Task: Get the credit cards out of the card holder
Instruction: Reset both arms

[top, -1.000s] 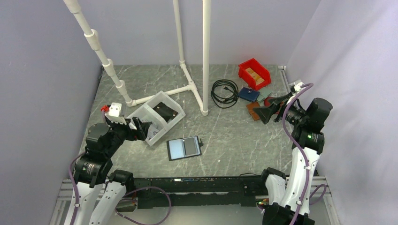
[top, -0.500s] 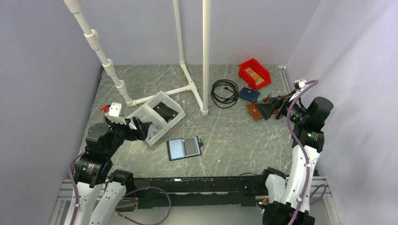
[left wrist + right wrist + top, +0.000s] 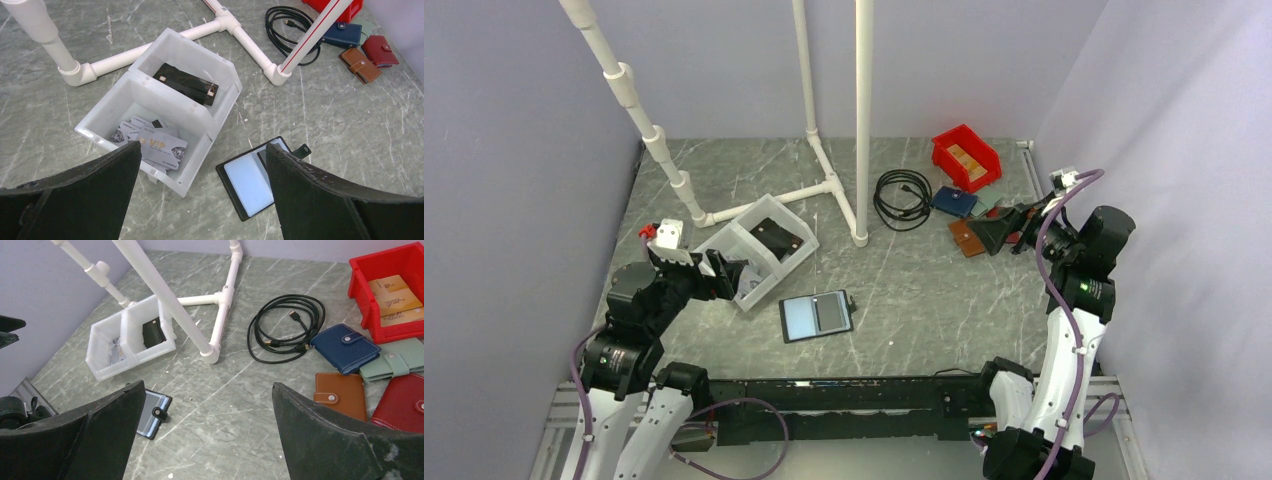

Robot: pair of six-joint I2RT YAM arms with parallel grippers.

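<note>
The black card holder (image 3: 816, 315) lies open and flat on the table's near middle, also seen in the left wrist view (image 3: 252, 180) and the right wrist view (image 3: 150, 410). Its left panel is a pale grey-blue window and its right panel looks darker grey. I cannot tell whether credit cards sit inside it. Several greyish cards (image 3: 150, 145) lie in the near compartment of a white bin. My left gripper (image 3: 729, 275) (image 3: 202, 146) hangs open over the bin's near edge, left of the holder. My right gripper (image 3: 999, 235) (image 3: 208, 385) is open and empty, raised at the far right.
The white two-compartment bin (image 3: 759, 245) holds a black flat item (image 3: 186, 90) in its far half. A white pipe frame (image 3: 862, 120) stands at the back. A black cable (image 3: 902, 198), a red bin (image 3: 965, 157) and blue (image 3: 345, 347), brown (image 3: 341, 392), green and red wallets lie right.
The right arm has barely moved, its gripper still open. The left arm and the card holder have not moved.
</note>
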